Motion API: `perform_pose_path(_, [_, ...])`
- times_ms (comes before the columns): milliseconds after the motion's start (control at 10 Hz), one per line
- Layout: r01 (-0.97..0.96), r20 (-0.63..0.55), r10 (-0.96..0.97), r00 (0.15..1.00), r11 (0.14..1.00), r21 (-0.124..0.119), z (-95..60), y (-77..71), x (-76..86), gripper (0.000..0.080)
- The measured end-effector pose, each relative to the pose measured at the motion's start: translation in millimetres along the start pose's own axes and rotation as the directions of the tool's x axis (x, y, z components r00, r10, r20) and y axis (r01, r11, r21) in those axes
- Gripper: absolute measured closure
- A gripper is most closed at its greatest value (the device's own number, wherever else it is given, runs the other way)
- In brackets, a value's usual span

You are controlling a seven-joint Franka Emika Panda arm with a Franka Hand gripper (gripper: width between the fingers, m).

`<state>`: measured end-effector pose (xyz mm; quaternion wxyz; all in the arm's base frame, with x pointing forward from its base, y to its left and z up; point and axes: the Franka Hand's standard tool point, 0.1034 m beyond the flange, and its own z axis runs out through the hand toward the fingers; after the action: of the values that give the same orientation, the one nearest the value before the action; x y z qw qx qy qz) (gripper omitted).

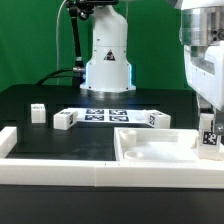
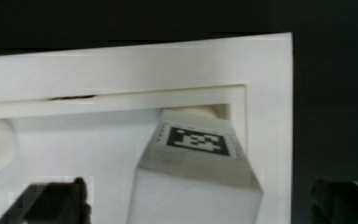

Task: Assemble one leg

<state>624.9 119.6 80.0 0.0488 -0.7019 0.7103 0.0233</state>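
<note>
White leg [image 2: 197, 160] with black-and-white tag — white panel [image 2: 105, 90], black table [image 1: 60, 140], green backdrop [image 1: 30, 40].
</note>
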Motion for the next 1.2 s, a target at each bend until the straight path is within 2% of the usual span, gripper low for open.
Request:
perform_pose_path(200, [0.213,0.001,-0.213,0.977,0.977,0.000,0.1,0.1,-0.8,0.0153])
perform_pose_path(500, [0.433,-0.001,-0.433,0.901,0.901,0.001,0.8,-0.3,1.5,0.0151])
perform_pose_path(800, [0.618,-0.002,-0.618,0.786,0.786,-0.002,0.8,-0.1,0.5,0.0151])
perform_pose_path(1200, [0.813,-0.003,-0.813,0.583,0.583,-0.004,0.6,-0.3,0.3,0.0151])
